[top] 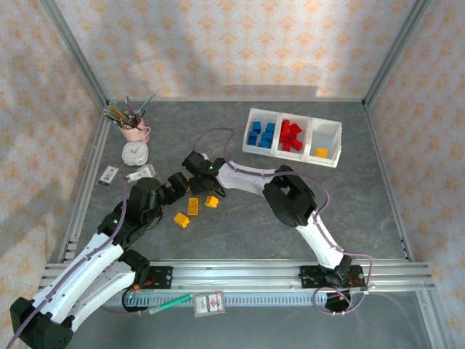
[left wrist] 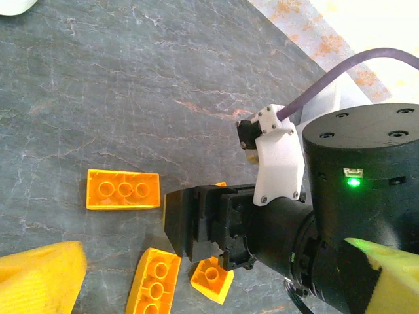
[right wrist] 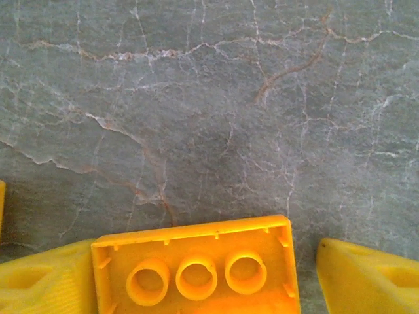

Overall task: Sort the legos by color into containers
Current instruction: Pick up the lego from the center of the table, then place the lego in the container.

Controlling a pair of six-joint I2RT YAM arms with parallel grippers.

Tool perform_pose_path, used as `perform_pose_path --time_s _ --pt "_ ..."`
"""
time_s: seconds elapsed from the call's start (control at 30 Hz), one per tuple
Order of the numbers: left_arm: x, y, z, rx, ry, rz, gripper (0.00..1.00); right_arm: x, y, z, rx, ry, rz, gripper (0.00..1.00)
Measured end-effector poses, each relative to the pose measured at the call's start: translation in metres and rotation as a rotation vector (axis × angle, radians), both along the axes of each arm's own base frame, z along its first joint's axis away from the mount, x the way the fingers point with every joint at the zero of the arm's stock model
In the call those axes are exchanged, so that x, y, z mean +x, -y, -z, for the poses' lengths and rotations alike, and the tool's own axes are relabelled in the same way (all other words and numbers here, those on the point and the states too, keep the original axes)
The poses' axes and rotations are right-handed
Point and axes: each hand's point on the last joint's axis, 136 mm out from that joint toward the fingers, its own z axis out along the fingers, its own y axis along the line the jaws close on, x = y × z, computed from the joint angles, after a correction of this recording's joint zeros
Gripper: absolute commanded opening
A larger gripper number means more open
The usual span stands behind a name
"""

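Right wrist: right gripper (right wrist: 200,258) spread around a bottom-cropped yellow lego (right wrist: 196,278); left gripper (left wrist: 216,248) also spread.

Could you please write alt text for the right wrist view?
An orange lego brick lies underside up, three round sockets showing, on a grey marbled table, between two yellow fingertips of the right gripper. A gap separates it from the fingertip at lower right.

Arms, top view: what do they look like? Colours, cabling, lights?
The left arm and right arm match: white shells, black joints, a purple cable along each, a green status light near the wrist. The right tool's fingertips are yellow.
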Motion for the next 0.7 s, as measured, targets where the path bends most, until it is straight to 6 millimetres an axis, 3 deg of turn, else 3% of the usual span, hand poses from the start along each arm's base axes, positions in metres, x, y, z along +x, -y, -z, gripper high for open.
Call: perform_pose_path --time_s 0.2,0.43,0.57,0.7 --pt "0.0 0.0 0.0 -0.003 -0.001 -0.002 0.99 0.001 -0.001 -0.001 -0.001 0.003 -0.005 0.63" --pt "0.001 0.001 0.002 -0.001 -0.007 0.0 0.99 0.0 0.004 -0.004 0.002 0.008 0.008 0.59" --pt "0.004 0.006 0.006 -0.003 -0.024 0.016 0.99 -0.006 0.032 -0.018 0.013 0.0 0.061 0.59" --pt "0.012 0.018 0.006 -0.025 -0.024 0.059 0.99 0.005 0.082 -0.059 0.077 0.037 0.189 0.59"
